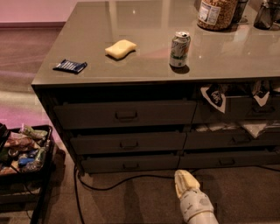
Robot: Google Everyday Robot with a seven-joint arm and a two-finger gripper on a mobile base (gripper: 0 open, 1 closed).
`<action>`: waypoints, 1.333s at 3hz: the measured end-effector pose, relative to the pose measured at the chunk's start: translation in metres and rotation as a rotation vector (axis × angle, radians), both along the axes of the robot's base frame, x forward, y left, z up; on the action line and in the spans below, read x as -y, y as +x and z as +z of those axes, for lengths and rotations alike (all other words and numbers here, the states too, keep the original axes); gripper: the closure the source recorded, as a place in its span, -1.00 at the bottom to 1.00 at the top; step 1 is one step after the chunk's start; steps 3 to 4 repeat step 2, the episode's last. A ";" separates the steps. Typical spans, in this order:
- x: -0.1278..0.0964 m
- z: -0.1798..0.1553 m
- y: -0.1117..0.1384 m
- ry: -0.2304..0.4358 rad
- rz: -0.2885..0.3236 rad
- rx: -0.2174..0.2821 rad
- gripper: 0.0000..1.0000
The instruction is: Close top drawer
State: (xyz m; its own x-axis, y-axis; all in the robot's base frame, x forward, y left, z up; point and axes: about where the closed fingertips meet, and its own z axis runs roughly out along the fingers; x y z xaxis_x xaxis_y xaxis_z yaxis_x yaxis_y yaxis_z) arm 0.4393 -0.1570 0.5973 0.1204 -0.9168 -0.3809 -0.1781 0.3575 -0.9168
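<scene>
The top drawer (pixel 127 114) is the wide dark grey-brown one at the upper left of the cabinet, with a small metal pull (pixel 126 115) at its centre. A dark gap runs above its front panel, and its inside is hidden. Two shallower drawers (pixel 129 143) lie below it. My gripper (pixel 186 183) is low in the view over the carpet, in front of the bottom drawers and right of the top drawer's pull. Its pale fingers are together, hold nothing and touch no drawer.
On the cabinet's top stand a soda can (pixel 180 49), a yellow sponge (pixel 120 48), a blue packet (pixel 70 66) and a jar (pixel 216 13). The right-hand drawers (pixel 232 109) have cloth and paper sticking out. A black cart (pixel 26 153) of items stands at the left. A cable (pixel 127 179) lies on the floor.
</scene>
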 end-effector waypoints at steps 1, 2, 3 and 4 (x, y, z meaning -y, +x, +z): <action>0.000 0.001 0.000 -0.001 0.002 -0.001 0.63; 0.000 0.001 0.000 -0.001 0.002 -0.001 0.16; 0.000 0.001 0.000 -0.001 0.002 -0.001 0.16; 0.000 0.001 0.000 -0.001 0.002 -0.001 0.16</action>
